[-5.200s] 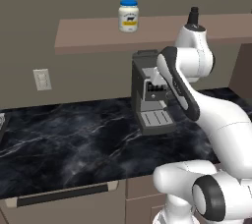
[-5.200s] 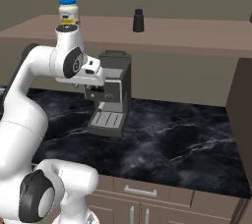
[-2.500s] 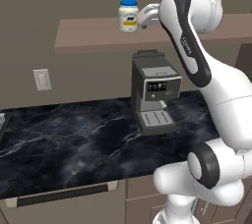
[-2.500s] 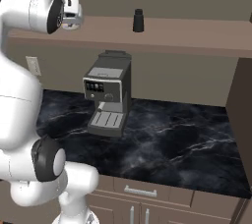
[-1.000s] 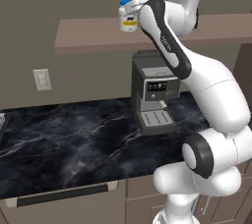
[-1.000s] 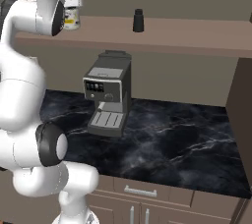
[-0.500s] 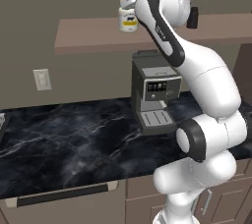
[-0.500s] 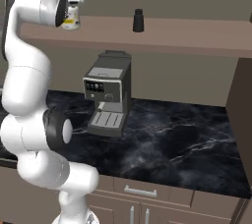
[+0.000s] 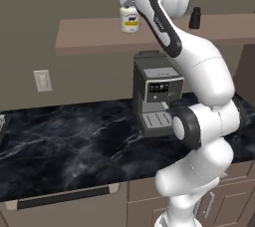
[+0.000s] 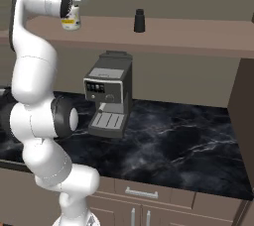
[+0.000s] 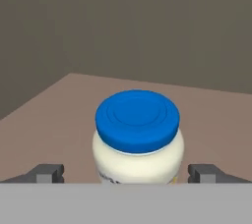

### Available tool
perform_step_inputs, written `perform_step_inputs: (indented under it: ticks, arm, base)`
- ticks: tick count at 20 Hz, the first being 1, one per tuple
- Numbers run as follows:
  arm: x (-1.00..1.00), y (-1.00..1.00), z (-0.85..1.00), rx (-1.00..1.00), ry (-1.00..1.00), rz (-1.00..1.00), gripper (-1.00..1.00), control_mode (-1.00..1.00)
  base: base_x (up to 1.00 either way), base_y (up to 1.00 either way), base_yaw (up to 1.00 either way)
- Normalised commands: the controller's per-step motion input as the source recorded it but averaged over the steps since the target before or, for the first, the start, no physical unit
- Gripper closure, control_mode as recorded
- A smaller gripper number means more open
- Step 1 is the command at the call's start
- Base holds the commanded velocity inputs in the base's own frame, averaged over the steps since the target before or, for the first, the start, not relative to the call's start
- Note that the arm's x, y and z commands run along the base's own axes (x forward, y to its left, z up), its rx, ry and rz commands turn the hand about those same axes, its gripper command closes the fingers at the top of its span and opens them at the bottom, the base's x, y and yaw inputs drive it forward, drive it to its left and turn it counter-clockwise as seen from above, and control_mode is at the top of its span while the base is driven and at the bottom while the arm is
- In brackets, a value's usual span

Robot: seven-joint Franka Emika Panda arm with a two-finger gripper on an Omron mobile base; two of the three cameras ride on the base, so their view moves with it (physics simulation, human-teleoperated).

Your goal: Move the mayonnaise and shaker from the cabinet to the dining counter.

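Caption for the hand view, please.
Open gripper still short of the blue-lidded mayonnaise standing upright on the cabinet shelf, fingertips apart from the jar.

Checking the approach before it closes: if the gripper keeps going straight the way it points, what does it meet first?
Most likely the mayonnaise, centred ahead of the open jaws, standing on the cabinet. How far off it is remains unclear.

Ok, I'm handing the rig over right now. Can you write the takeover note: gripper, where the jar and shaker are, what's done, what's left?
Gripper: open, fingertips still short of the mayonnaise, not closed on it.
Mayonnaise: upright on the cabinet shelf, lid on.
Shaker: upright on the same shelf, further along, untouched.
Done: the hand is lined up on the jar.
Left: grip and lift the jar, carry it to the dining counter, then fetch the shaker.
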Motion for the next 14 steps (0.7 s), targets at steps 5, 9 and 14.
perform_step_inputs:
  ticks: [5, 9, 14]
  arm:
    - [0.21, 0.01, 0.00, 0.00, 0.00, 0.00, -1.00, -1.00]
    - [0.14, 0.09, 0.00, 0.00, 0.00, 0.00, -1.00, -1.00]
    - [0.12, 0.14, -0.05, 0.00, 0.00, 0.00, -1.00, -1.00]
  base:
    - [0.00, 0.00, 0.00]
    - [0.00, 0.00, 0.00]
    - [0.00, 0.00, 0.00]
